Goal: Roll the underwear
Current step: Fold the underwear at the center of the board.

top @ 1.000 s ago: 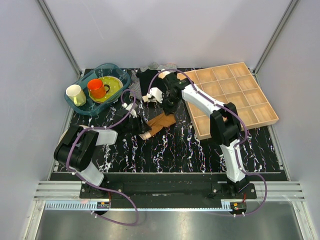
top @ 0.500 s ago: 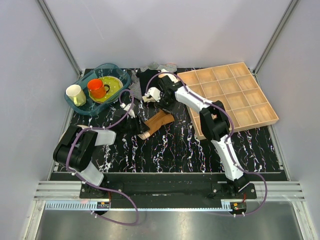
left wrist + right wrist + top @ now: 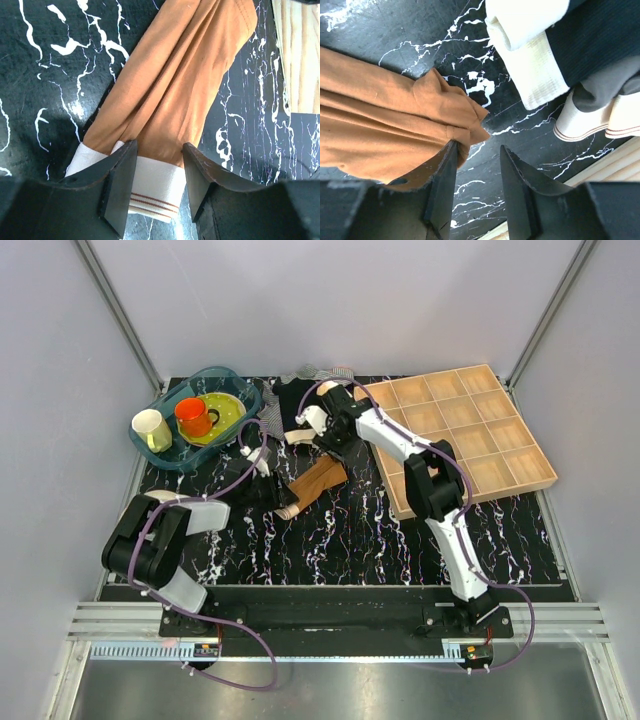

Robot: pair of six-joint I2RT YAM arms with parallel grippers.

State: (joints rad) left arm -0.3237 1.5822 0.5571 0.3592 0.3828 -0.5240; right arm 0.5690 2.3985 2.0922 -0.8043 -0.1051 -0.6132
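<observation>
The underwear (image 3: 316,482) lies as a long folded rust-brown strip on the black marbled table, its pale waistband (image 3: 288,510) at the near-left end. In the left wrist view the underwear (image 3: 175,85) runs away from the camera. My left gripper (image 3: 159,150) is open, and its fingers straddle the waistband (image 3: 150,192). From above, the left gripper (image 3: 273,495) sits at that end. My right gripper (image 3: 478,147) is open and empty. Its left finger (image 3: 442,185) is beside the underwear's leg end (image 3: 395,125). From above, the right gripper (image 3: 335,436) is just behind the strip.
A wooden compartment tray (image 3: 545,475) stands at the right, its edge close to the underwear (image 3: 300,50). A black garment with a beige band (image 3: 590,35) and a striped cloth (image 3: 325,373) lie at the back. A blue bin (image 3: 170,458) with a plate and cups is at the back left.
My right gripper has drawn back from the underwear's far end toward the rear of the table. The strip has kept about the same length and shape. My left gripper has stayed at the waistband.
</observation>
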